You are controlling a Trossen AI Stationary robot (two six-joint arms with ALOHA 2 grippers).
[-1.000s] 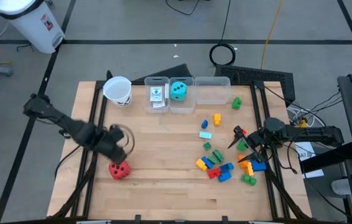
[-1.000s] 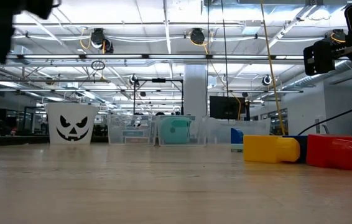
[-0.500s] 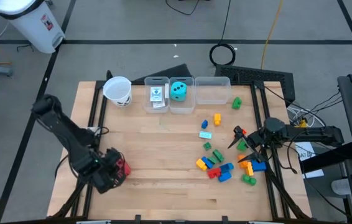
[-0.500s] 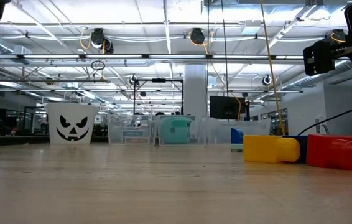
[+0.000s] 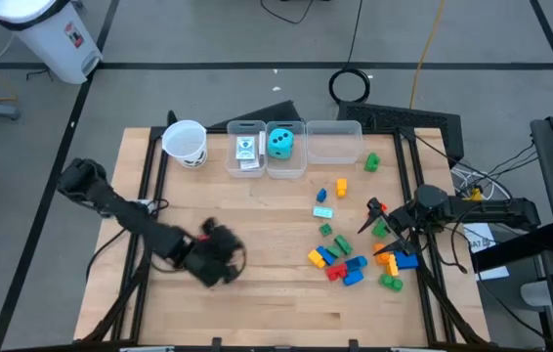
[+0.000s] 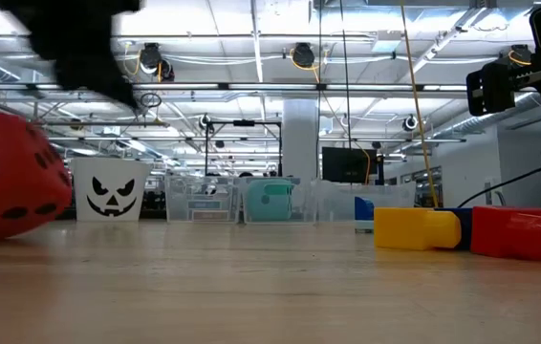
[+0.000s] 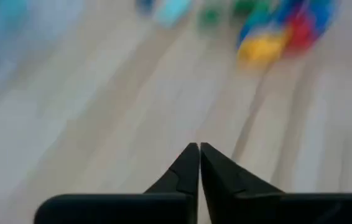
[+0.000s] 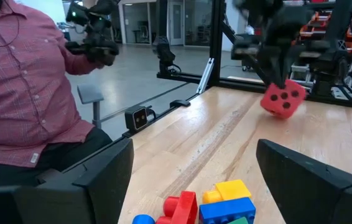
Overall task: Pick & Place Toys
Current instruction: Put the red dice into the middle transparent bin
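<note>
The red die (image 8: 282, 99) with dark pips stands tilted on the left half of the table, also in the low view (image 6: 10, 179). In the high view my left arm hides it. My left gripper (image 5: 220, 262) is just above it, slanting down, its fingers (image 7: 199, 155) shut with nothing between them. The teal die (image 5: 279, 143) and white card packs (image 5: 247, 150) lie in clear bins at the far edge. Coloured bricks (image 5: 340, 262) lie scattered on the right. My right gripper (image 5: 379, 220) waits open above them. My left gripper's shut fingertips (image 8: 278, 76) come down from above right at the red die's upper face (image 8: 283, 87). I cannot tell whether they touch it. The die is not between the fingers; it stands tipped on the wood.
A white paper cup (image 5: 186, 142) stands at the far left beside the three clear bins; the rightmost bin (image 5: 333, 142) holds nothing. Loose bricks (image 5: 370, 160) lie near it. A person in a red shirt (image 8: 20, 81) sits beyond the table's near edge. Bare wood (image 5: 267, 303) lies along the near edge.
My left gripper has come down and toward the near edge over the red die, shut, then swung toward the table's right, tipping further downward. The die has shifted toward the right and now stands tilted, at the left edge of the low view.
</note>
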